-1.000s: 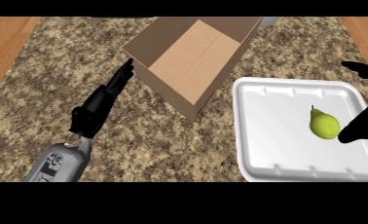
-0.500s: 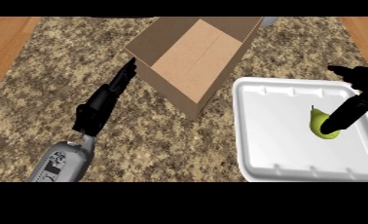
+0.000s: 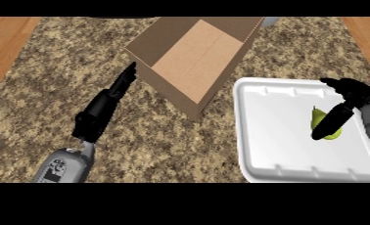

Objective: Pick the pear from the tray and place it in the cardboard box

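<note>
Head view, pear: the small yellow-green pear (image 3: 329,127) lies on the right part of the white moulded foam tray (image 3: 278,131), still on the tray floor and not lifted
Head view, right hand: the black right hand (image 3: 345,102) comes in from the right edge, one finger laid across the pear's left side and another curled above it; it looks to be closing round the fruit, though I cannot tell whether the grip is complete
Head view, left hand: the black left hand (image 3: 108,104) is held edge-on above the speckled brown granite counter (image 3: 57,67), fingers straight and released, fingertips just beside the box's left corner
Head view, box: the open brown cardboard box (image 3: 195,57) stands up and to the left of the tray, its near corner just beside the tray rim
Risk, grasp: the round, tapered pear may roll out from under a partial finger hold
Risk, carry: the box's near wall stands between tray and opening, so a low carry could strike it
</note>
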Motion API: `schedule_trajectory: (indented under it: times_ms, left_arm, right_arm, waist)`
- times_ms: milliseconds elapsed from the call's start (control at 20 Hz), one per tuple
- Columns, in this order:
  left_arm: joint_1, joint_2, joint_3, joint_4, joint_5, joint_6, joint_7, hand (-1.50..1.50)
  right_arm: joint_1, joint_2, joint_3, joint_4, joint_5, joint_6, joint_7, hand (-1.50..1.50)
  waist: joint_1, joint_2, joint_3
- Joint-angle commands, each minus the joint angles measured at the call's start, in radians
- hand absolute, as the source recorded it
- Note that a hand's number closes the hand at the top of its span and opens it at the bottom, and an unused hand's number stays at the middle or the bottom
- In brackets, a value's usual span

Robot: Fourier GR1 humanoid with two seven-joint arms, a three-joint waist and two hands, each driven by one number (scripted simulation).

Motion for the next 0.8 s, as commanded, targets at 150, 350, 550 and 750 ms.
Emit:
schedule_trajectory:
  times_ms: [150, 350, 550, 750]
  left_arm:
    - [0.015, -0.021, 0.022, -0.048, -0.037, -0.042, 0.043, 0.00]
    - [0.013, -0.032, 0.058, -0.015, -0.054, -0.062, 0.005, 0.00]
    - [-0.006, -0.053, 0.078, -0.062, -0.047, -0.076, 0.067, 0.00]
    - [-0.014, -0.091, 0.078, 0.011, -0.080, -0.074, 0.024, 0.00]
  right_arm:
    - [-0.048, 0.100, -0.052, 0.124, 0.147, 0.015, -0.049, -1.50]
    - [-0.039, 0.091, -0.086, 0.134, 0.187, 0.082, -0.076, -1.50]
    - [0.024, 0.149, -0.090, 0.080, 0.215, 0.082, -0.043, -1.50]
    - [0.022, 0.155, -0.111, 0.102, 0.235, 0.139, -0.063, -1.50]
  waist:
    - [0.003, 0.000, 0.000]
    - [0.001, 0.000, 0.000]
    - [-0.001, 0.000, 0.000]
    - [-0.003, 0.000, 0.000]
